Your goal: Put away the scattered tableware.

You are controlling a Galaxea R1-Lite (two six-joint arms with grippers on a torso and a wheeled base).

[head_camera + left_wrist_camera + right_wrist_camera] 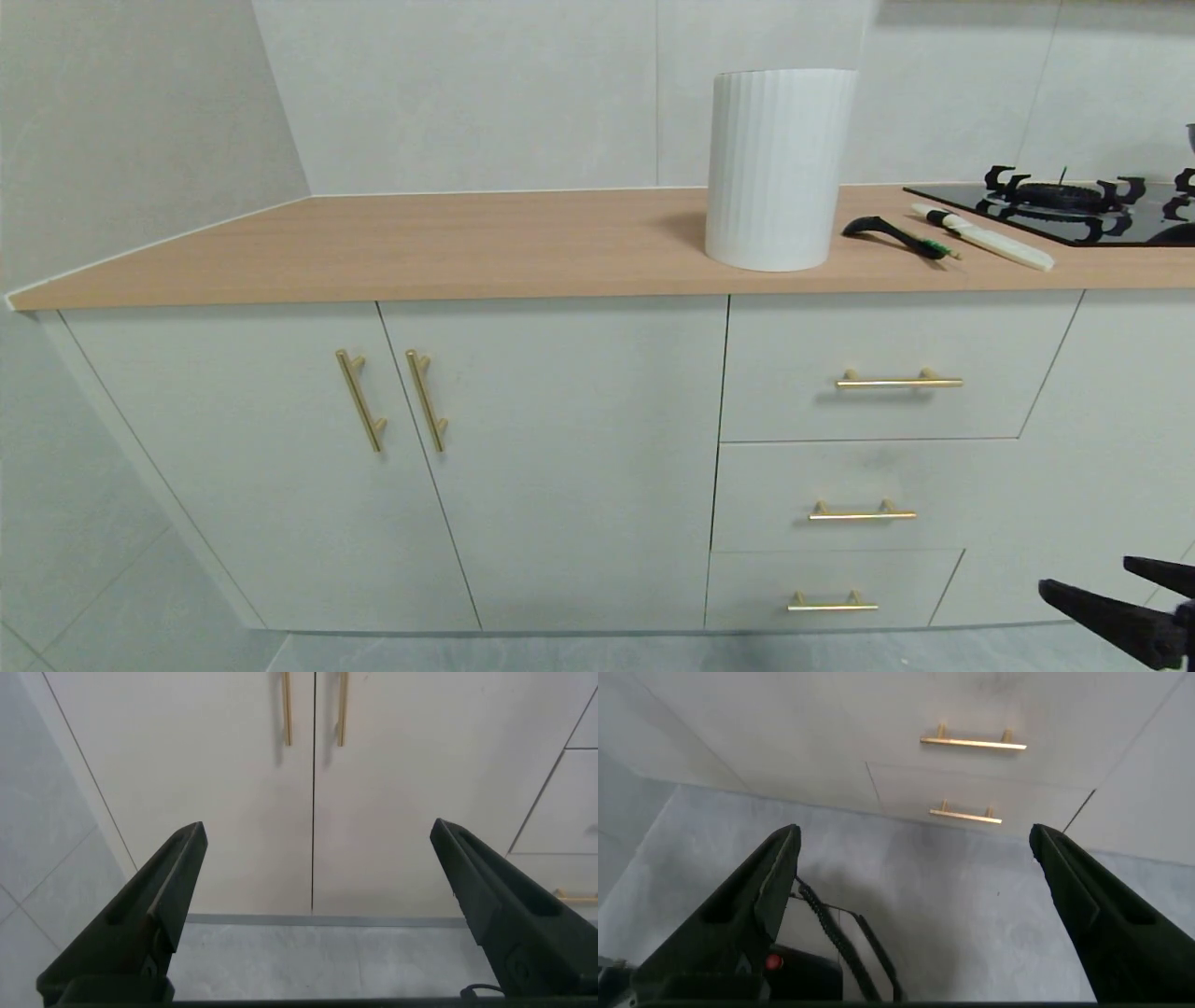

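- On the wooden countertop (pixel 467 243), upright near its front edge: a white ribbed container (pixel 780 168);
- Just beside it, toward the gas hob (pixel 1064 201), lying flat: a black utensil (pixel 892 233), possibly a small ladle; next to that, a white knife (pixel 990 241) with a black band, close alongside;
- Low before the double cabinet doors (pixel 234 812) with gold handles: left gripper (pixel 318 829), fingers spread wide, holding nothing;
- Low by the drawers (pixel 1018 714), over grey floor: right gripper (pixel 915 832), likewise spread and empty; well below the tableware on the countertop.
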